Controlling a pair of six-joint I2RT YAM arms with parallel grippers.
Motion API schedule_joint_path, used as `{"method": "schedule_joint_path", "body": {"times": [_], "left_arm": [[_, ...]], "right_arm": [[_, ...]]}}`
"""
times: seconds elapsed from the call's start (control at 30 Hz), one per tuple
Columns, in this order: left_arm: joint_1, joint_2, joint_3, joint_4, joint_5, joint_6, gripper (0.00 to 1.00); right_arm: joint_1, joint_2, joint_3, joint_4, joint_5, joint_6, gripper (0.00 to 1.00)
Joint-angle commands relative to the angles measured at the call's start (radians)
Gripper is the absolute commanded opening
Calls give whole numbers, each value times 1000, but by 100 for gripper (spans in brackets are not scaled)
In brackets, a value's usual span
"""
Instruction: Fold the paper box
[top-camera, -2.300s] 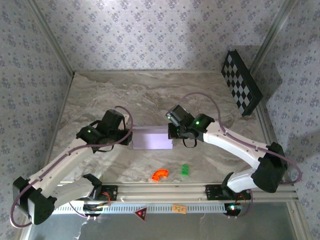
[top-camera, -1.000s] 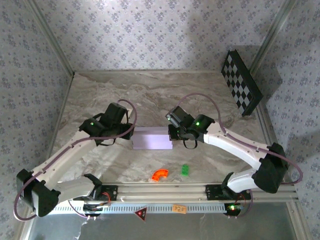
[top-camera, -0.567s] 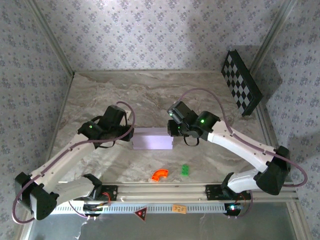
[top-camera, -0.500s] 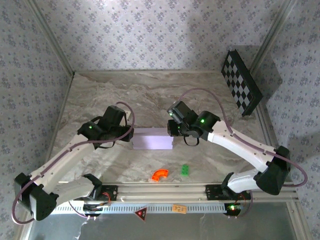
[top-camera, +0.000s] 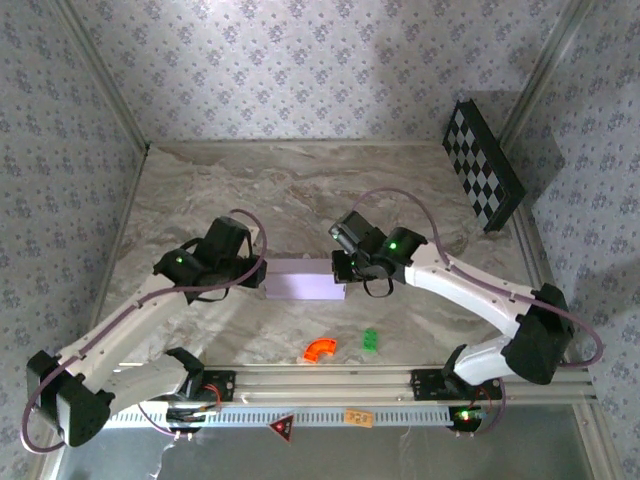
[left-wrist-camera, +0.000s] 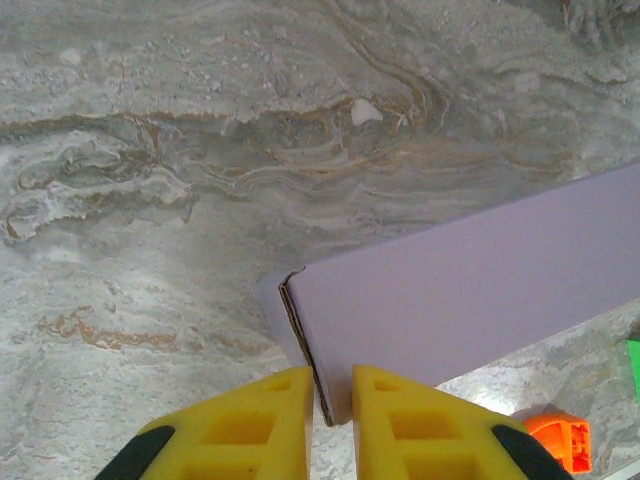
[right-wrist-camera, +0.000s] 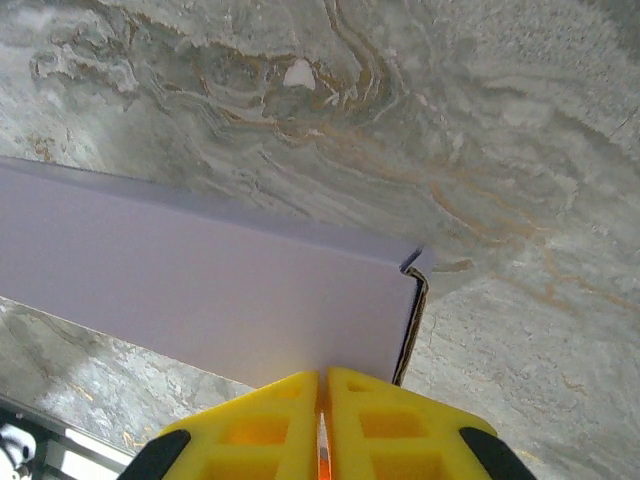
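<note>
I find the paper box (top-camera: 305, 279) flat at the middle of the surface (top-camera: 300, 190). The left gripper (left-wrist-camera: 330, 400) pinches its left end (cardboard edge). The right gripper (right-wrist-camera: 322, 400) is closed at its right end.

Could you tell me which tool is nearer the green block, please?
Right. The right tool sits at the paper box's right end, just beyond the green block; the left tool is at the box's left end.

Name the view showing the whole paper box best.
Top external: it shows the paper box whole, both ends included. The left wrist view crops it to one end corner, the right wrist view to the other.
</note>
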Motion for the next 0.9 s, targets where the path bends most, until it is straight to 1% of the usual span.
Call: {"method": "schedule_joint_path", "body": {"times": [0.0, 0.03, 0.1, 0.23, 0.5, 0.67, 0.87], "left_arm": [[-5, -17, -15, -40, -11, -17, 19], [-4, -21, -6, -40, -13, -15, 19], [-5, -22, 21, -50, -16, -9, 19], [-3, -18, 74, -58, -8, -1, 19], [-4, 6, 108, -18, 47, 15, 17], [-2, 47, 81, 7, 86, 17, 11], [23, 58, -48, 31, 125, -15, 3]], "right_arm": [[-1, 14, -2, -25, -2, 14, 12], [-1, 13, 1, -29, 2, 7, 12], [-1, 13, 61, -44, 5, -5, 12], [-3, 16, 102, -65, 9, -22, 12], [-13, 25, 86, -52, -5, -22, 13], [-18, 33, 57, -18, -18, -25, 12], [-25, 52, -69, 10, -41, -5, 9]]}}
